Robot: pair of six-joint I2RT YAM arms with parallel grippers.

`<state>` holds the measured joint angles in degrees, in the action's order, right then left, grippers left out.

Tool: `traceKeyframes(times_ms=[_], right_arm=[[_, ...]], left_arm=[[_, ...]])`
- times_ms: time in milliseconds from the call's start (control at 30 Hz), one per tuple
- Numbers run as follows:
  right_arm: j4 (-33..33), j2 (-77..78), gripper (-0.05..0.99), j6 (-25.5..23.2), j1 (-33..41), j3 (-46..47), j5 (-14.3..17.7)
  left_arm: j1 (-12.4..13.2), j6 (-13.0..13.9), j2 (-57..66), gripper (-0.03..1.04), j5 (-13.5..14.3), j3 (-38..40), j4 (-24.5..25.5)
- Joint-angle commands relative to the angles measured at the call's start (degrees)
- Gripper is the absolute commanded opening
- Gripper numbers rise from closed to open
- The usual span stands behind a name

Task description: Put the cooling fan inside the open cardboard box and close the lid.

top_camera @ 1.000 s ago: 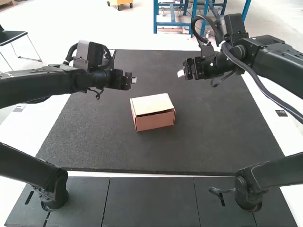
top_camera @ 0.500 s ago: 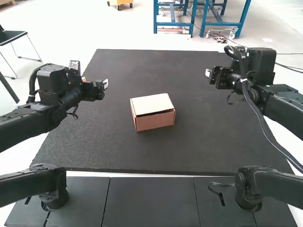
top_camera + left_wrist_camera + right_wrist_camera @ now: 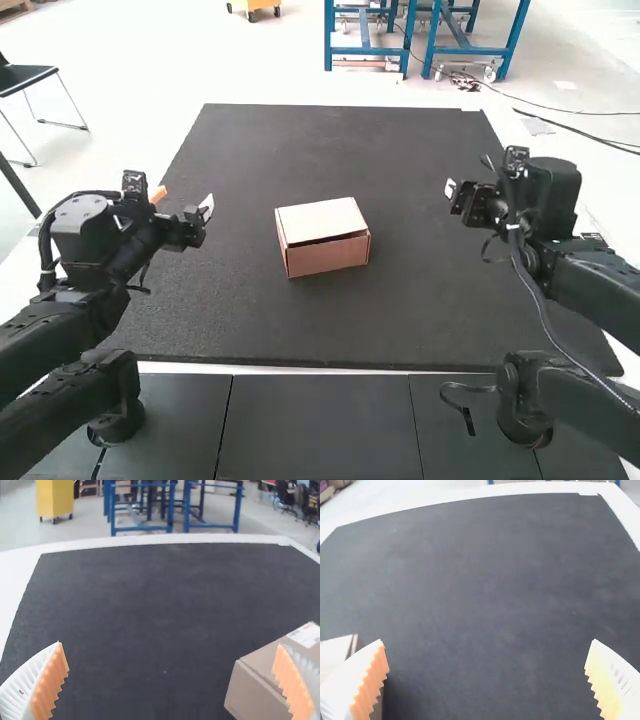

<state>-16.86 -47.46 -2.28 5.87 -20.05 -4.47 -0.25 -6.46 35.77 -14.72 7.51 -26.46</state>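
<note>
To the left of the cardboard box [image 3: 322, 236], well apart from it and raised above the black mat [image 3: 420, 310], the left gripper [image 3: 185, 203] hung with its nose turned toward the box. Its white ribbed fingers [image 3: 42, 687], faced with orange pads, stood spread wide with nothing between them. In the left wrist view one finger overlapped the box's upper corner, and bare mat lay in the gap between the two fingers. The left arm [image 3: 60, 330] ran back from the gripper toward the near left of the box.

The box sat at about the middle of the mat, a little askew to the mat's edges and flat on its base. Its lid lay down and shut, the top a pale, even panel, so whatever it held was hidden.

To the right of the box, again well apart from it and above the mat near its right edge, the right gripper [image 3: 458, 200] faced back toward the box. Its ribbed fingers [image 3: 367, 682] were likewise held wide apart and gripped nothing, with bare mat showing between them. The right arm [image 3: 590, 280] stretched away to the near right of the box.
</note>
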Motion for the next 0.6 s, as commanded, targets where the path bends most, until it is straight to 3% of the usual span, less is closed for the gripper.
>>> traceKeyframes(times_ms=[0,100,233,333,467,567], right_arm=[[-2.39,2.64,0.90,1.41,-1.12,2.83,-0.89],[-3.70,5.01,0.90,1.41,-0.77,5.82,-0.72],[-5.55,8.44,0.90,1.41,0.81,10.30,2.01],[-7.57,11.43,0.90,1.41,1.34,12.76,2.62],[-7.57,14.42,0.90,1.41,1.43,13.37,2.71],[-7.92,17.58,0.90,1.67,1.69,15.83,1.92]], left_arm=[[1.66,1.01,-4.92,0.96,-4.97,-1.27,-1.05],[2.18,1.36,-10.19,0.96,-4.97,-3.29,-1.14],[2.18,1.36,-19.25,0.96,-5.05,-7.24,-1.14],[1.92,3.29,-27.42,0.96,-4.26,-7.68,6.51],[2.10,6.20,-36.38,0.96,-4.26,-7.68,12.40],[1.48,9.01,-35.68,0.96,-5.14,-7.68,15.47]])
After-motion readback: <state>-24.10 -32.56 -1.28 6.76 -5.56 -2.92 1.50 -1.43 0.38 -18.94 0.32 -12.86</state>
